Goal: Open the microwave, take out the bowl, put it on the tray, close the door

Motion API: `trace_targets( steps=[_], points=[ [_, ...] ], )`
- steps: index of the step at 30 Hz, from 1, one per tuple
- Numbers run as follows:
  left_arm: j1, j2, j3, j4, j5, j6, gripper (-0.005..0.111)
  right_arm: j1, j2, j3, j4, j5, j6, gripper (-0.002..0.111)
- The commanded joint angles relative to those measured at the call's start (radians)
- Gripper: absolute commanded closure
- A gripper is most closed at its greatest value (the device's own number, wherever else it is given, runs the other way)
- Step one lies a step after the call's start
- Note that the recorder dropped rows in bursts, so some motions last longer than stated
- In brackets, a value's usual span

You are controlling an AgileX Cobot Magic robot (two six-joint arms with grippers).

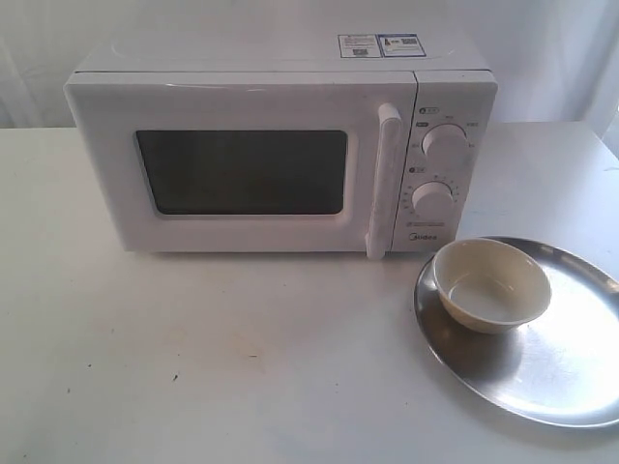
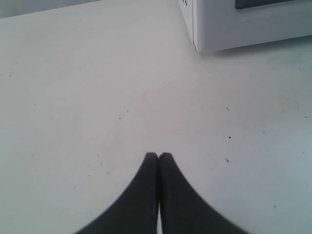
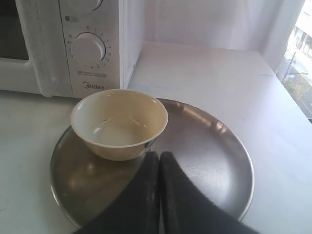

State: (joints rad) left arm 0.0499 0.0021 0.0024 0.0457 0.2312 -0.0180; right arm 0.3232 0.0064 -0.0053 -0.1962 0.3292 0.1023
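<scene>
The white Midea microwave [image 1: 280,155] stands at the back of the table with its door [image 1: 237,169] closed flush; the bar handle [image 1: 384,179] is upright. The cream-white bowl [image 1: 491,284] sits upright on the silver tray [image 1: 571,377] at the right front. In the right wrist view the bowl [image 3: 119,123] rests on the tray [image 3: 209,146] in front of the microwave's dials [image 3: 87,48]; my right gripper [image 3: 159,155] is shut, empty, its tips well back from the bowl. My left gripper [image 2: 158,156] is shut and empty over bare table, the microwave's corner [image 2: 234,24] ahead. Neither gripper shows in the exterior view.
The white table [image 1: 193,358] spreads out left of and in front of the microwave. A pale curtain or wall [image 1: 39,48] runs behind. In the right wrist view a bright window [image 3: 302,53] lies past the table's far edge.
</scene>
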Motion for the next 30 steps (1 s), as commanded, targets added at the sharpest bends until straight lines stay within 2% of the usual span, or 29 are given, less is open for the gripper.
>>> trace_targets(
  steps=[1,4,7,9,20,26,30],
  points=[
    [-0.004,-0.002,-0.002,-0.007,0.001,-0.004,0.107,-0.005,-0.006,0.005,0.066,-0.017,-0.008,0.108],
    [-0.004,-0.002,-0.002,-0.007,0.001,-0.004,0.107,-0.005,-0.006,0.005,0.126,-0.017,-0.080,0.108],
    [-0.004,-0.002,-0.002,-0.007,0.001,-0.004,0.107,-0.005,-0.006,0.005,0.277,-0.009,-0.327,0.108],
    [-0.004,-0.002,-0.002,-0.007,0.001,-0.004,0.107,-0.005,-0.006,0.005,0.314,-0.008,-0.384,0.108],
    [-0.004,-0.002,-0.002,-0.007,0.001,-0.004,0.107,-0.005,-0.006,0.005,0.141,0.008,-0.044,0.108],
    [-0.004,-0.002,-0.002,-0.007,0.001,-0.004,0.107,-0.005,-0.006,0.005,0.141,0.008,-0.046,0.108],
    [-0.004,-0.002,-0.002,-0.007,0.001,-0.004,0.107,-0.005,-0.006,0.005,0.141,0.008,-0.128,0.108]
  ],
)
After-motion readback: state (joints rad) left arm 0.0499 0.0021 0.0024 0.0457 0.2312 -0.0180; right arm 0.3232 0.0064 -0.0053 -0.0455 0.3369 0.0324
